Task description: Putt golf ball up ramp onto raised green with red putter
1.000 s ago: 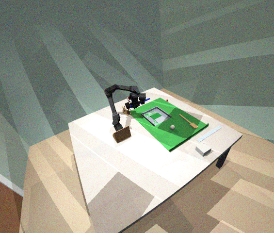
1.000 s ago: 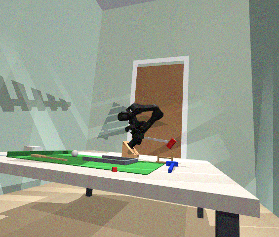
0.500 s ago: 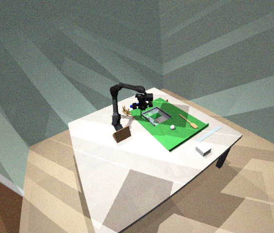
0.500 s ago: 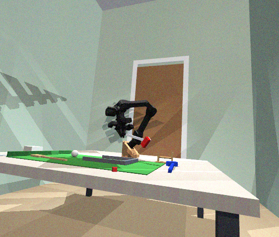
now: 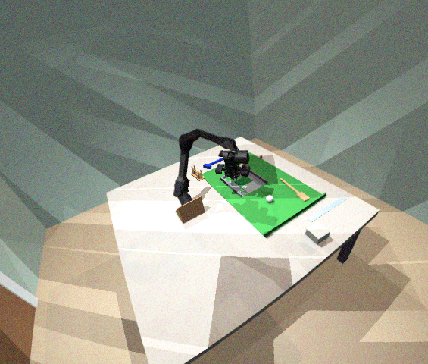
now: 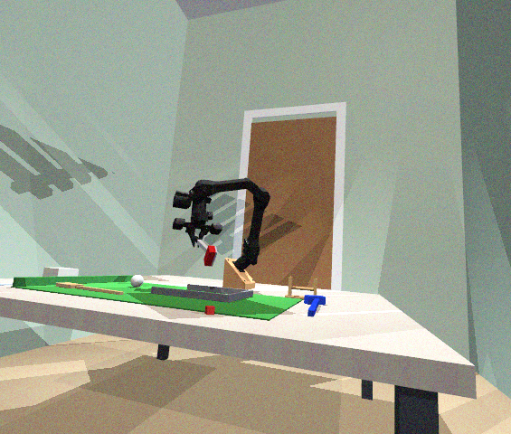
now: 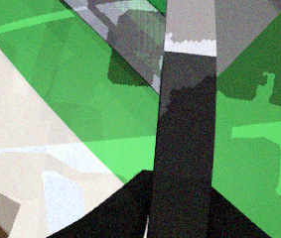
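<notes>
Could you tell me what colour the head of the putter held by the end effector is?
Red; the putter head shows best in the exterior view.

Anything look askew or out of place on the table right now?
Nothing stands out. The red putter hangs tilted from the gripper, above the grey-framed raised green; the white golf ball sits on the green mat.

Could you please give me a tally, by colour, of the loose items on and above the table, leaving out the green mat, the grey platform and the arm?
Red: 2, the putter in the claw and a small cube
Blue: 1, a putter
White: 1, the golf ball
Wooden: 3, a paddle, a small rack and a wedge stand
Pale: 2, a block and a flat strip
Total: 9
</notes>
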